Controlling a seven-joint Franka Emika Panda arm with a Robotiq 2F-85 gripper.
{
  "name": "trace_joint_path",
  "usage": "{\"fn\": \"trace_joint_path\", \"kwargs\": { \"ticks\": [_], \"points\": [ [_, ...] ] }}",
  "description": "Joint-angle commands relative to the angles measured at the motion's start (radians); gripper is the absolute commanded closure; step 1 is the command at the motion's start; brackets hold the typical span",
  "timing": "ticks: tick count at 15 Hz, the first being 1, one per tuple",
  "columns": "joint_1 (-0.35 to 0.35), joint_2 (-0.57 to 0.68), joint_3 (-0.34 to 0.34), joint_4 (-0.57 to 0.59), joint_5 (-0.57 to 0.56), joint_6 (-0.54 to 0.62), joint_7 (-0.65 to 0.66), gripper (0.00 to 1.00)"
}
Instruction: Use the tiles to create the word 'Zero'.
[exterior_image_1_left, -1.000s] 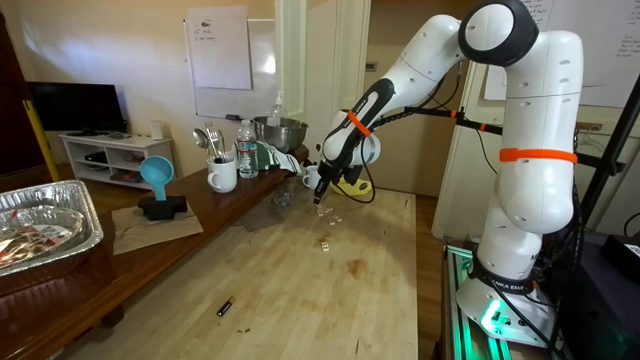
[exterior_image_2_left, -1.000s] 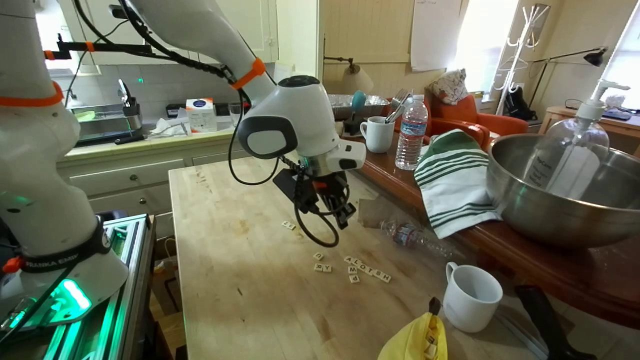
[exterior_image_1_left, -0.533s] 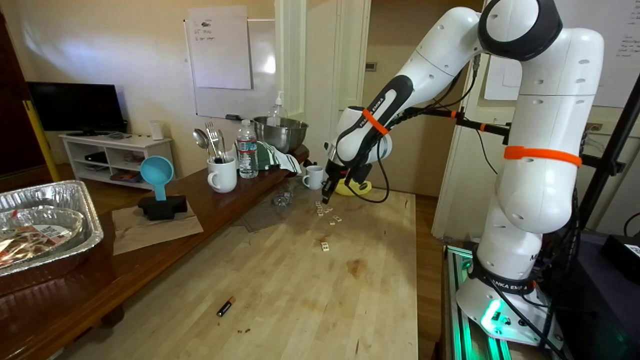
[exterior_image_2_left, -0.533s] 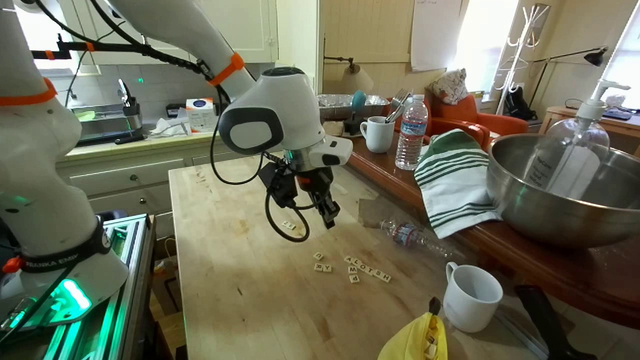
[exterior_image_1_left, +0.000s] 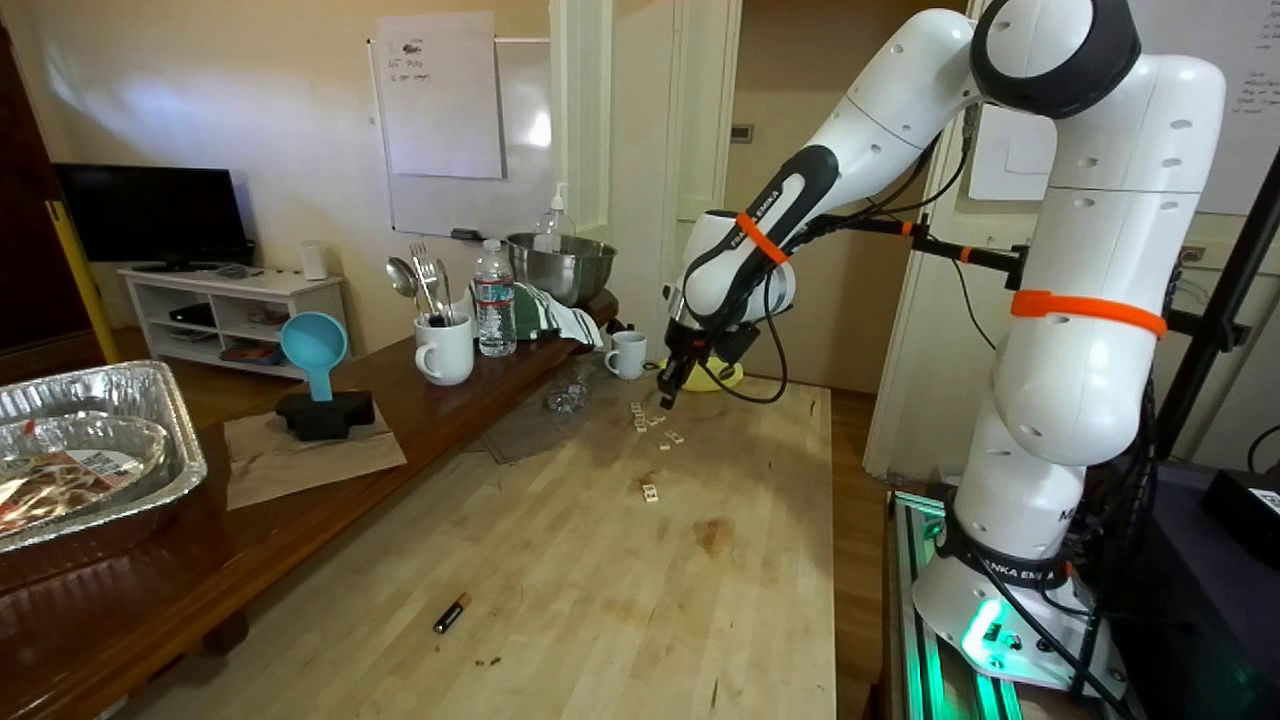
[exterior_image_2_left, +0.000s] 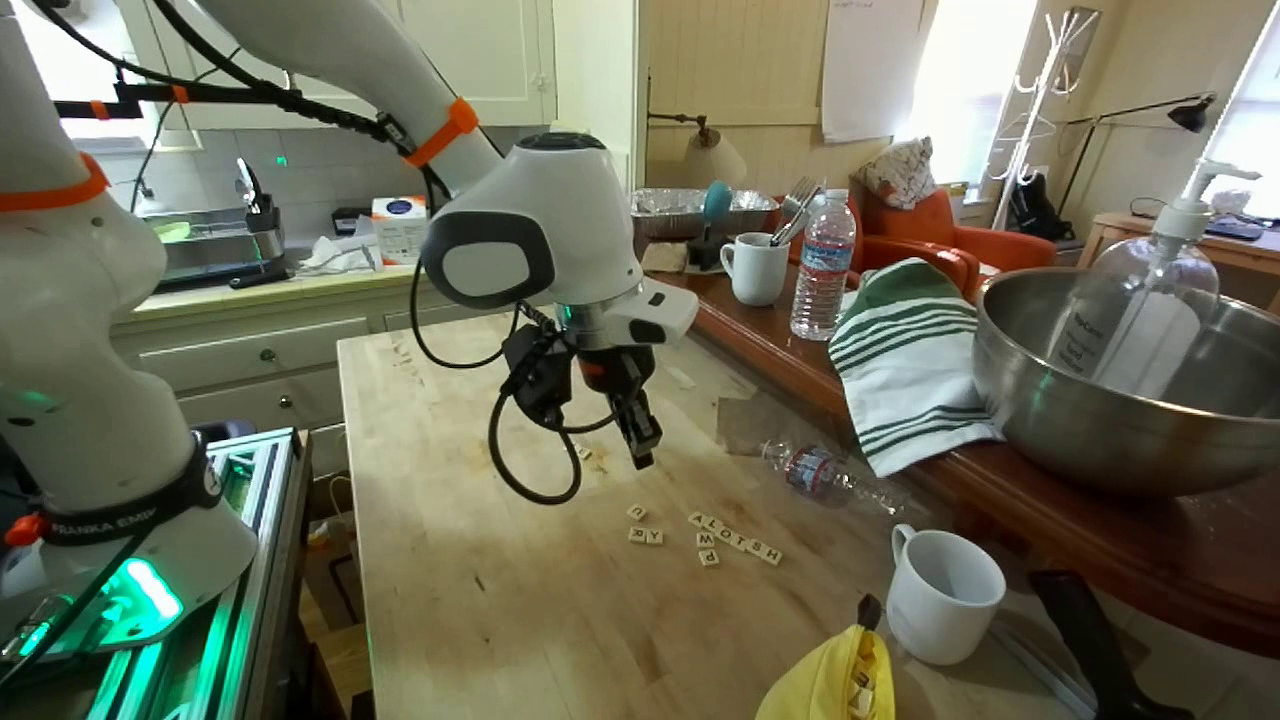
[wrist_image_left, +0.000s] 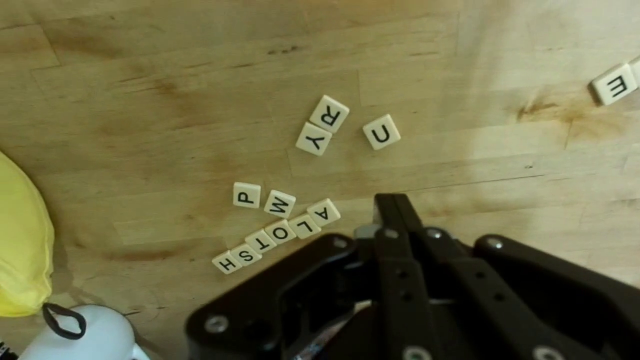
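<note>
Cream-white tiles (wrist_image_left: 381, 133) lie letter side up on the wooden desk (wrist_image_left: 150, 155). Each is square; the long axis belongs to a row (wrist_image_left: 280, 231) of six, A, L, O, T, S, H, slanting in the wrist view from upper right to lower left, letter tops toward the bottom. Just beside the row sit a P tile (wrist_image_left: 247, 195) and another tile (wrist_image_left: 280, 204), its letter W or M. An R tile (wrist_image_left: 329, 114) touches a Y tile (wrist_image_left: 314, 139). At the right edge an E tile (wrist_image_left: 615, 85) touches one cut off by the frame. The black end effector (wrist_image_left: 391, 199) hovers over the desk in both exterior views, jaws fully together, tips meeting, clear of the tiles.
</note>
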Motion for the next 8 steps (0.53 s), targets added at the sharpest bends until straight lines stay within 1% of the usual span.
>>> {"fn": "trace_joint_path", "kwargs": {
  "ticks": [1, 4, 6, 7, 8],
  "points": [
    [-0.016, -0.015, -0.010, -0.015, -0.008, -0.029, 0.015, 1.00],
    [-0.025, 0.003, -0.015, -0.003, 0.009, -0.038, -0.005, 1.00],
    [-0.028, 0.016, -0.013, 0.000, 0.028, -0.006, -0.004, 1.00],
    [-0.025, 0.005, -0.011, -0.001, 0.003, -0.015, 0.005, 0.99],
    [-0.027, 0.006, -0.011, 0.000, 0.005, -0.015, 0.005, 0.99]
  ]
}}
